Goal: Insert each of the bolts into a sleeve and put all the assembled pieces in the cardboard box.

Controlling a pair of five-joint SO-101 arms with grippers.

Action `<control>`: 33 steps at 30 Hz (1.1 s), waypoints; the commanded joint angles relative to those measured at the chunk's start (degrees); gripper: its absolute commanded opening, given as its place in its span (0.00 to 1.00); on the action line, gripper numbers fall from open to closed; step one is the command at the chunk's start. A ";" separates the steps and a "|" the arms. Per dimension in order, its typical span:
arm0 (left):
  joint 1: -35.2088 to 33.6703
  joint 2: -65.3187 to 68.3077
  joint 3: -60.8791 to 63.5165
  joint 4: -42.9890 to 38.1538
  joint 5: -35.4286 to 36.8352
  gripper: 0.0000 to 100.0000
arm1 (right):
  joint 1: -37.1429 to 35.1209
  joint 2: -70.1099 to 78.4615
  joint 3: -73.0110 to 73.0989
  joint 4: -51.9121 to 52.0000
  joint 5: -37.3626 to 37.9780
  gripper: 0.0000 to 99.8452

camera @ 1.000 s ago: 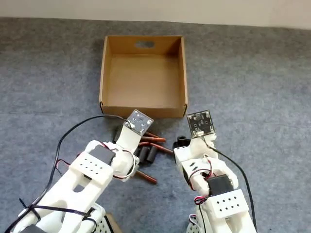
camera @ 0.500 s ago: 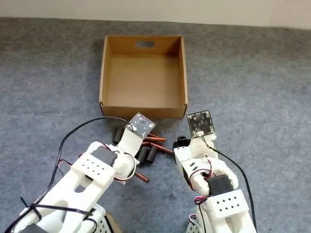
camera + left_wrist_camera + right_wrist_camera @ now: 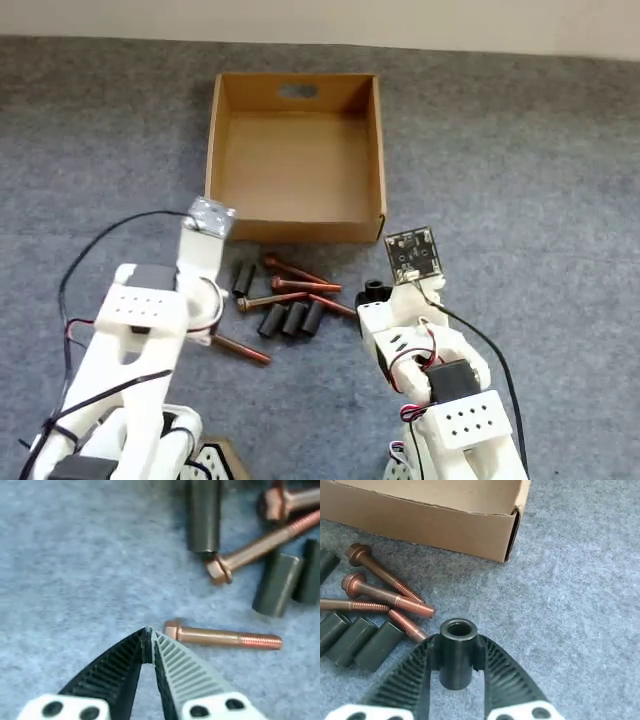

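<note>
Half a pair in hand
My right fingers (image 3: 410,675) grip a sleeve (image 3: 456,655); my left fingers (image 3: 180,666), pinched empty, sit beside a bolt (image 3: 222,637), head nearest, shaft crosswise

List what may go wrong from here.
1. The left gripper is shut beside the head of the lone bolt. If it is lowered like that, it may roll the bolt away instead of gripping it.
2. The right gripper holds a sleeve near its fingertips. Pushing a bolt in might tilt the sleeve or slip it out.
</note>
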 commanded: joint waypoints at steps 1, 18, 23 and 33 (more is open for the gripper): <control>-0.92 -0.57 -2.59 0.26 -0.44 0.01 | 0.48 -0.84 -0.22 -0.92 -0.09 0.01; 12.44 -0.48 -6.20 12.48 30.42 0.22 | 0.48 -0.84 -0.22 -0.92 -0.09 0.01; 12.18 -0.40 -0.75 5.19 31.30 0.22 | 0.48 -0.84 -0.22 -0.92 -0.09 0.01; 12.18 0.04 7.60 -6.77 37.10 0.22 | 0.48 -0.84 -0.22 -0.92 -0.09 0.01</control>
